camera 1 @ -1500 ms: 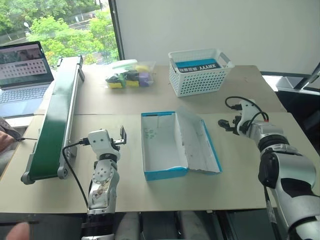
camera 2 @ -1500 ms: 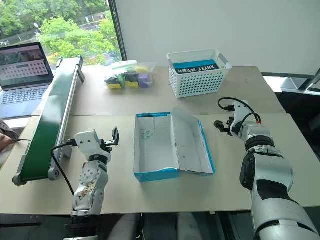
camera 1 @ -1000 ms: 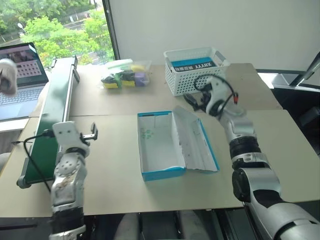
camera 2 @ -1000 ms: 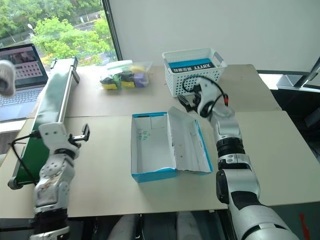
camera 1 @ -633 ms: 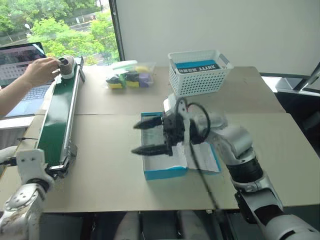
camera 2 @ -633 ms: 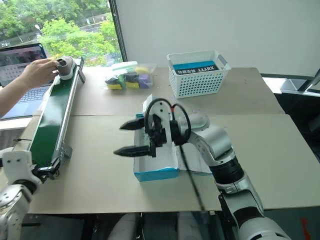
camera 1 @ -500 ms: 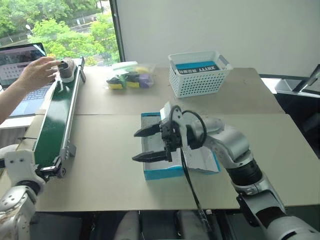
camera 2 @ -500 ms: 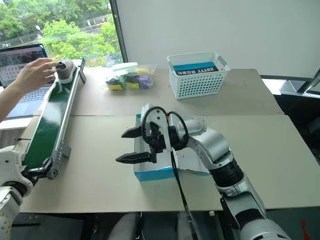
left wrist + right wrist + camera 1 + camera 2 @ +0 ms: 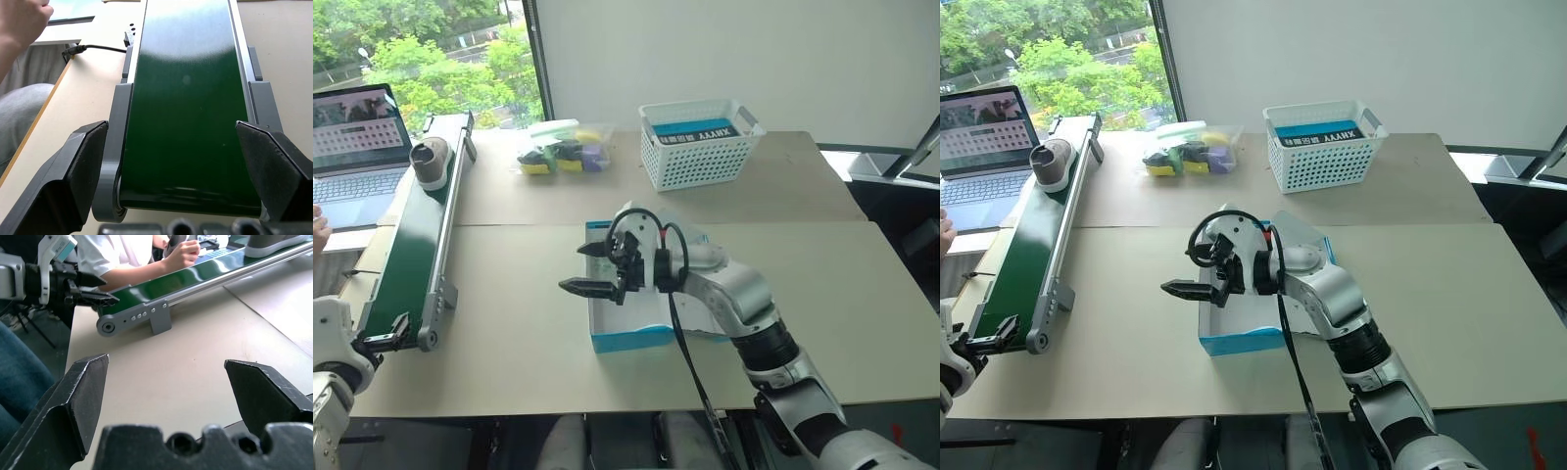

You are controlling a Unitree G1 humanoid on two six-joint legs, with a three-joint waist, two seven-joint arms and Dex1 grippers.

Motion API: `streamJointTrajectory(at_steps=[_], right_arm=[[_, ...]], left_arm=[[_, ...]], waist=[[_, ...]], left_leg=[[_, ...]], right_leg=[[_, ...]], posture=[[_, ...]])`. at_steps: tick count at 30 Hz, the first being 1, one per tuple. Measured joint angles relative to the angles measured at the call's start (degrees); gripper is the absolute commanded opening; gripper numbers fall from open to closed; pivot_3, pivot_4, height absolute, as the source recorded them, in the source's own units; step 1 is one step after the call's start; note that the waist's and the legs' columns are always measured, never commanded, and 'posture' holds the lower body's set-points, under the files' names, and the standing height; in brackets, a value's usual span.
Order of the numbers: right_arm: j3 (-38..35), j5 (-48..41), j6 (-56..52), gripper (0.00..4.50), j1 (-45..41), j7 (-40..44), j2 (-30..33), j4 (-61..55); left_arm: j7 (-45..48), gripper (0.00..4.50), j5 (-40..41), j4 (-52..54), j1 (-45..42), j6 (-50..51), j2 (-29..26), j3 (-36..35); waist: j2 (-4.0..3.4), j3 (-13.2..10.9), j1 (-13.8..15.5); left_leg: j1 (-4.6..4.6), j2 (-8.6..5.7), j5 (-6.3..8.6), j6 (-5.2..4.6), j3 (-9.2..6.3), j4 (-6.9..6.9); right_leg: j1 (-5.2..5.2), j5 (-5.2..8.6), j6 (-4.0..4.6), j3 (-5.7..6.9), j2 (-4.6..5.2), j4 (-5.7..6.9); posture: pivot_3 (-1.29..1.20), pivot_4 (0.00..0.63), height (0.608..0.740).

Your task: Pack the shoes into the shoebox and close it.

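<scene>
A tan table point(image 9: 509, 323) is carrying all the parts of the job. Along its left side a green conveyor belt point(image 9: 421, 240) is lying lengthwise, and one grey shoe point(image 9: 431, 162) is sitting at its far end, well apart from the box. The blue shoebox point(image 9: 626, 338) is standing open near the table's middle, its white inside showing no shoe in the part not hidden by the arm, its lid point(image 9: 1304, 233) leaning back on the right. A white basket point(image 9: 700, 142) and a clear bag of coloured items point(image 9: 563, 147) are resting toward the far edge, beside a laptop point(image 9: 357, 137) at the far left. The right gripper point(image 9: 597, 268) is hovering over the box's left wall, pointing toward the belt, jaws spread wide and holding nothing. The left gripper point(image 9: 382, 338) is waiting just before the belt's near end, jaws likewise wide apart and empty. Judged from this, packing is not yet begun: both shoes are remaining to be placed, and the lid to be closed.
</scene>
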State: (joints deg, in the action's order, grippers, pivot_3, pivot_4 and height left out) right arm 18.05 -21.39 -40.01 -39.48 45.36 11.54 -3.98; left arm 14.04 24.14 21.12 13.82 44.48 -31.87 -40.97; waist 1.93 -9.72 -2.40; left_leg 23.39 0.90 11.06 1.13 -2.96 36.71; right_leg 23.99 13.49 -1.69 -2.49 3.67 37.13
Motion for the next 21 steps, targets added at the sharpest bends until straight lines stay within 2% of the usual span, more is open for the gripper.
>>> streamJointTrajectory(at_steps=[16,21], right_arm=[[-0.53,1.87,0.16,4.50,-0.72,-5.41,-4.37,1.36],[-1.15,3.30,0.99,4.50,-0.75,-7.77,-5.09,3.56]], left_arm=[[-1.03,4.46,-2.69,-4.52,-3.64,-3.28,0.82,2.62],[-1.87,4.46,-4.16,-4.48,-4.43,-9.16,2.06,2.64]], waist=[[0.00,0.00,-0.04],[0.01,0.00,-0.01]], left_leg=[[0.02,0.10,0.00,0.01,-0.01,-0.05],[0.04,0.10,0.01,0.01,0.00,-0.05]], right_leg=[[0.07,-0.04,0.06,-0.03,-0.11,0.01],[0.08,-0.04,0.08,-0.04,-0.11,0.00]], posture=[[0.00,0.150,0.728],[0.00,0.150,0.728]])
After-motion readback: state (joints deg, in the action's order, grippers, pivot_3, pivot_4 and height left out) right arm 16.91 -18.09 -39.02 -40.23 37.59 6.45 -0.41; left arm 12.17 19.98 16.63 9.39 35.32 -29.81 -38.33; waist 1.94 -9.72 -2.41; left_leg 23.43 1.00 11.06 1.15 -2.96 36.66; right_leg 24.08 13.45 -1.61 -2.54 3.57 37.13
